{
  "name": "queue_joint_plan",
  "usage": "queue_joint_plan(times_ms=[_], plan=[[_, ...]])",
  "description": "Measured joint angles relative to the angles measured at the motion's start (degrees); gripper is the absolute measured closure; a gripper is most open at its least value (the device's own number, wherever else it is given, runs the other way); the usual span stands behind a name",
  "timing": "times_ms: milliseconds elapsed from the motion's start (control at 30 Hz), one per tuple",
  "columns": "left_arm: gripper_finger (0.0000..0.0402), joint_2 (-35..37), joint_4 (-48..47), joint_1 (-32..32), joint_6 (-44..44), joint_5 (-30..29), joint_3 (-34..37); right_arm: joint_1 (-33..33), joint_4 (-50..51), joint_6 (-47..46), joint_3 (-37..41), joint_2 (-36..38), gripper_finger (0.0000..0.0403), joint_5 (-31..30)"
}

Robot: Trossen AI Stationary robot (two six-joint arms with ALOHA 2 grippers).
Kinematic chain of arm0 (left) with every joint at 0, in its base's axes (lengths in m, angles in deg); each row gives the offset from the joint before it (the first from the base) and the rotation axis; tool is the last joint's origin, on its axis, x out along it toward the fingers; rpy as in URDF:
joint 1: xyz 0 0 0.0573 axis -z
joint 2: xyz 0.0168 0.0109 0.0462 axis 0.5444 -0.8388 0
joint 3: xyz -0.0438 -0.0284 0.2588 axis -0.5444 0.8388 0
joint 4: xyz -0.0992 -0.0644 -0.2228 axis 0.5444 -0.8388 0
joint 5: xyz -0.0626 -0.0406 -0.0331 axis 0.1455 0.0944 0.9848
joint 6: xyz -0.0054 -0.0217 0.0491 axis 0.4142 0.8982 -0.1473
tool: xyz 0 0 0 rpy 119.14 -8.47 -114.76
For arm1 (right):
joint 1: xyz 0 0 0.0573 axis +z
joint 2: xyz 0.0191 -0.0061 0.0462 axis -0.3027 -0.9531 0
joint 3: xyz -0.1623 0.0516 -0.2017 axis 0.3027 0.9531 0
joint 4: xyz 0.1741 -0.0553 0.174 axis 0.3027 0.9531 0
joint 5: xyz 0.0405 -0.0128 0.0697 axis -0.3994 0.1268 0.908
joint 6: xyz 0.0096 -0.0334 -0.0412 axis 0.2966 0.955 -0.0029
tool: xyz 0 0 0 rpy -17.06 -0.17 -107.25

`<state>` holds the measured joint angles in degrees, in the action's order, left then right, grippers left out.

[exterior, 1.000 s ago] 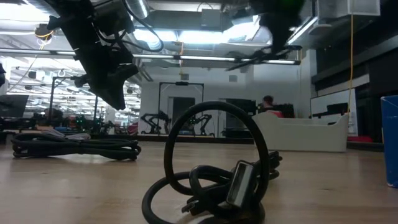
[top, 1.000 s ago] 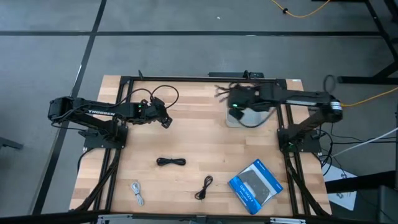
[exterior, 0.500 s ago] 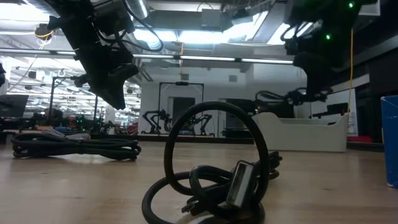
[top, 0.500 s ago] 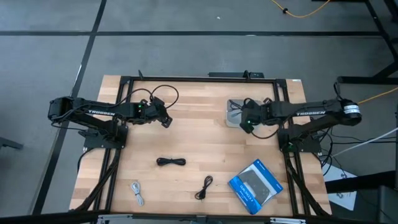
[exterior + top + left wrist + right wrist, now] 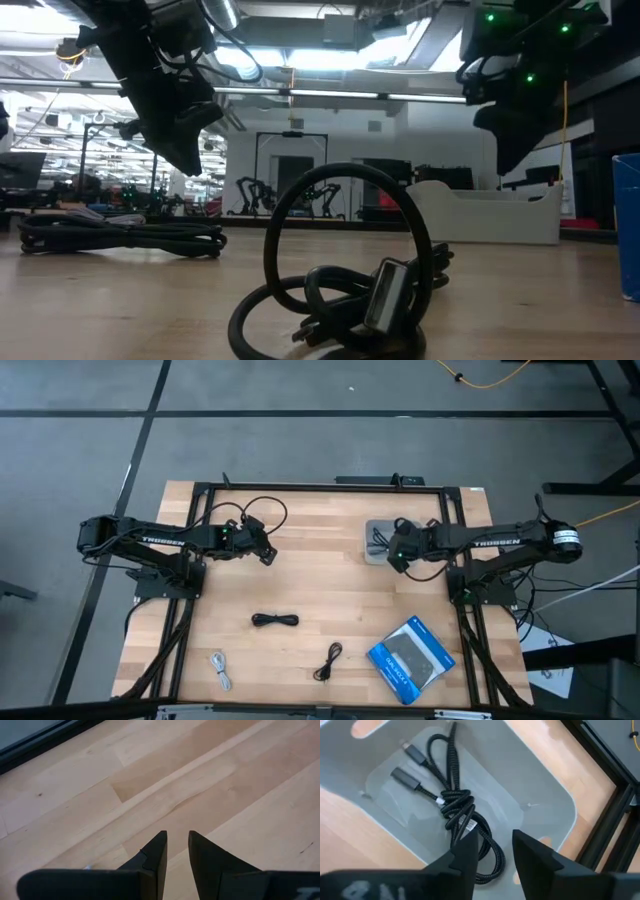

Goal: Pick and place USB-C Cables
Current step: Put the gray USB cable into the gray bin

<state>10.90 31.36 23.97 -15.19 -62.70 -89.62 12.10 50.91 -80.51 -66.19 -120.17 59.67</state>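
A black braided USB-C cable [image 5: 455, 805] lies coiled on the floor of the translucent grey tray [image 5: 545, 795] at the table's far right [image 5: 370, 528]. My right gripper [image 5: 495, 840] hovers open just above it [image 5: 397, 550], fingers either side of the coil's end. Two more black cables [image 5: 275, 620] [image 5: 328, 660] and a whitish-grey one [image 5: 220, 668] lie flat on the wood toward the near edge. My left gripper [image 5: 268, 554] hangs over bare wood at the far left, its fingers [image 5: 176, 837] slightly apart with nothing between them.
A blue-and-black box [image 5: 410, 655] lies at the near right. Black frame rails run along the table's far edge and both sides. In the low view the nearest black cable [image 5: 350, 280] fills the foreground, the tray [image 5: 490, 215] stands behind it.
My right gripper has swung from the far side of the tray toward the near edge and come down over it. The black cable that dangled below it half a second ago now lies in the tray, free of the fingers.
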Motion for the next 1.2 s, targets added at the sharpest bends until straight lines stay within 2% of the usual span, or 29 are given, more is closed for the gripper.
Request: queue_joint_plan(times_ms=[133,367,567,667,767,900,967,1033,1133,1200], plan=[[0.0329,0.0,0.0,0.0,0.0,-0.02,0.0,-0.33,0.04,1.54,-1.58,0.0,0.0276,0.02],[0.0329,0.0,0.0,0.0,0.0,-0.02,0.0,-0.33,-0.13,5.99,-9.37,0.0,0.0275,0.0],[0.0329,0.0,0.0,-0.01,0.0,-0.02,0.0,1.05,-1.48,6.02,-13.66,0.0,0.0274,0.17],[0.0329,0.0,0.0,0.0,-1.05,-0.03,0.0,2.31,-4.23,6.38,-13.7,0.0,0.0274,3.46],[0.0329,0.0,-0.54,-0.06,-9.17,-0.61,0.0,3.84,-5.63,7.4,-13.7,0.0,0.0274,7.61],[0.0329,0.0,-0.62,-0.71,-29.32,-2.01,0.02,6.4,-5.64,7.7,-13.7,0.0,0.0274,8.66],[0.0329,0.0,-0.45,-1.47,-31.03,-1.65,0.01,7.42,-5.66,7.7,-13.7,0.0,0.0274,8.66],[0.0329,-0.21,-1.29,-3.53,-27.63,0.44,-0.12,8.31,-5.66,7.7,-13.7,0.0,0.0274,8.63],[0.0329,-0.24,-4.74,-8.97,-19.51,8.11,-1.28,9.02,-5.76,7.7,-13.7,0.0,0.0274,8.62],[0.0329,-0.24,-7.14,-12.95,-18.29,12.98,-1.79,9.2,-5.95,7.7,-13.7,0.0,0.0274,8.62]])
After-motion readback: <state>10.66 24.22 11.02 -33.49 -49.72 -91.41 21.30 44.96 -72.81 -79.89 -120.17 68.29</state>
